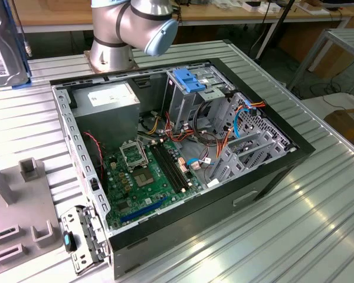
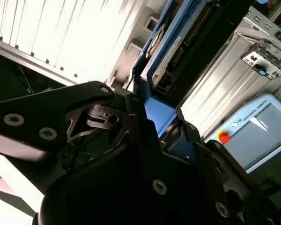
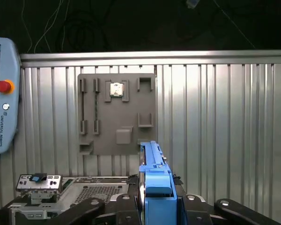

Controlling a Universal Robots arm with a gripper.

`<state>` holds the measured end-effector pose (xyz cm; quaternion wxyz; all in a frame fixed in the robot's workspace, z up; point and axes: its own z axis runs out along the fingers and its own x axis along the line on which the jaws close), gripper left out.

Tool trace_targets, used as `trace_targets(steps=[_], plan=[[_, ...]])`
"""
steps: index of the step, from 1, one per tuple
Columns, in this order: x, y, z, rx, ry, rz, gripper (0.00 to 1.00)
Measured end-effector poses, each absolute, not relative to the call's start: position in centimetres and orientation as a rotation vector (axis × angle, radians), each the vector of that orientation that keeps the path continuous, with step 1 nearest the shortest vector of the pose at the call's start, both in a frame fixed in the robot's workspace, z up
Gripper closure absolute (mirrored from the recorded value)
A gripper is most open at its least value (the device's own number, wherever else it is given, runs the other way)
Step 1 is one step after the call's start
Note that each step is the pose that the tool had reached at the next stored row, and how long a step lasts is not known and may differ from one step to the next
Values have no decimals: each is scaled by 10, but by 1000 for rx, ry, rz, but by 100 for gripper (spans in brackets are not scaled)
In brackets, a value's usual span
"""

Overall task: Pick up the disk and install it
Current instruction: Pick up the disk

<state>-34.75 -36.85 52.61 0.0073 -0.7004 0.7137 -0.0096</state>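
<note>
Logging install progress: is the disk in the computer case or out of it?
Out. In the first wrist view the disk stands edge-on, clamped in the tool, apart from the case.

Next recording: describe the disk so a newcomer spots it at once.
Start from the open computer case in the exterior view, then look to that view's upper left. The disk is the flat grey slab with a white label there, held by the gripper. Unlike the power-supply box inside the case, it carries blue rails.
</note>
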Motion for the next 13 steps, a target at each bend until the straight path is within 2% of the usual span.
trace_targets(steps=[9, 13], plan=[[-260, -368, 522, -2190, 2232, -30, 63], [-240, -368, 521, -2190, 2232, -30, 63]])
